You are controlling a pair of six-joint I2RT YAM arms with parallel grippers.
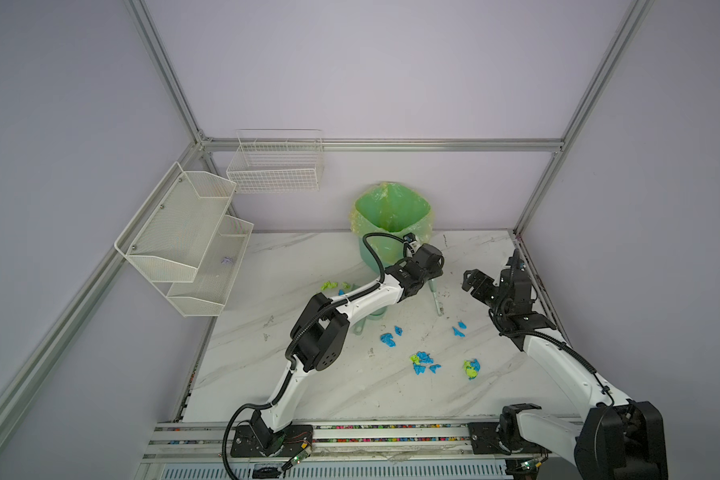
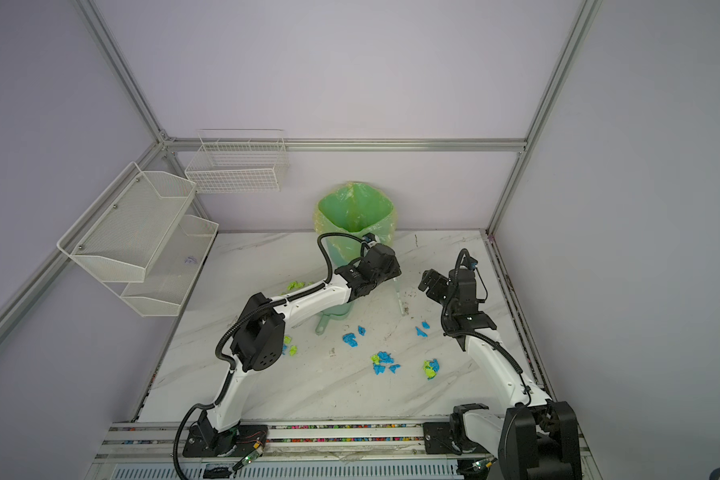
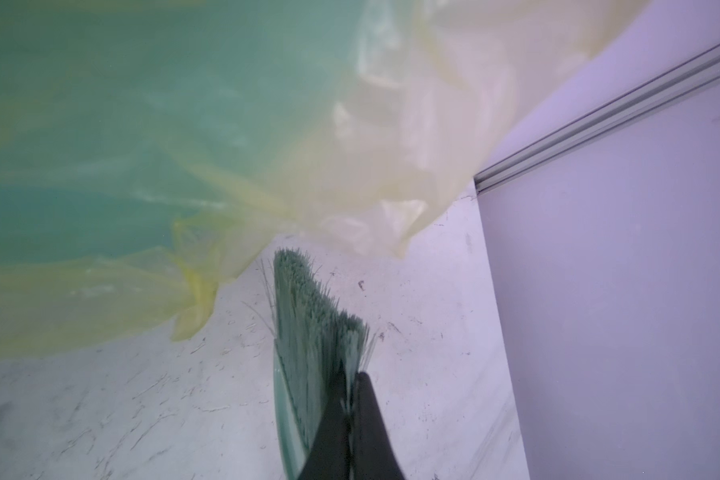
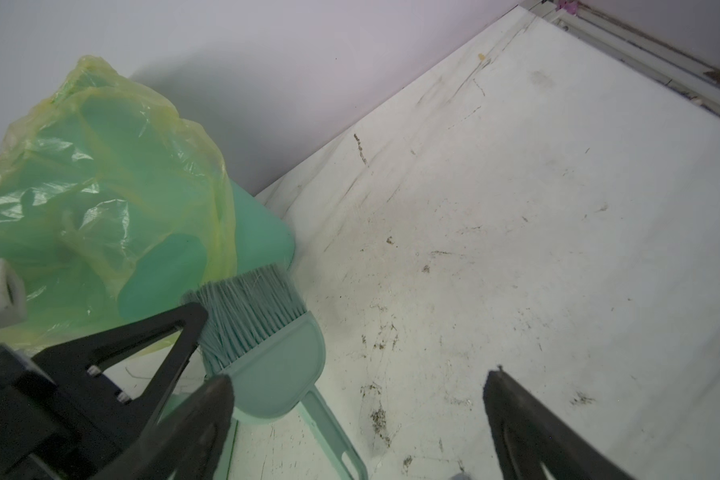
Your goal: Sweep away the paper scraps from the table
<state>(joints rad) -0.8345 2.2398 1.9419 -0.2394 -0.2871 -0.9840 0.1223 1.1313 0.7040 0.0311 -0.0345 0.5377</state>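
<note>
Blue and yellow-green paper scraps lie on the marble table (image 1: 308,386) in loose groups (image 1: 422,362) (image 1: 472,368) (image 1: 387,339) (image 1: 458,330); more sit behind the left arm (image 1: 329,285) (image 2: 289,345). My left gripper (image 3: 352,376) is shut on the bristle end of a teal brush (image 4: 279,374), beside the bin. The brush handle (image 1: 436,300) slants down to the table. To the right of the brush, my right gripper (image 1: 472,278) (image 4: 358,378) hangs open above bare scuffed table, holding nothing. A teal dustpan (image 1: 368,321) lies partly under the left forearm.
A teal bin lined with a yellow-green bag (image 1: 391,216) stands against the back wall, close to the left gripper. White mesh shelves (image 1: 184,237) and a wire basket (image 1: 275,166) hang on the left and back walls. An aluminium rail (image 1: 371,428) edges the front.
</note>
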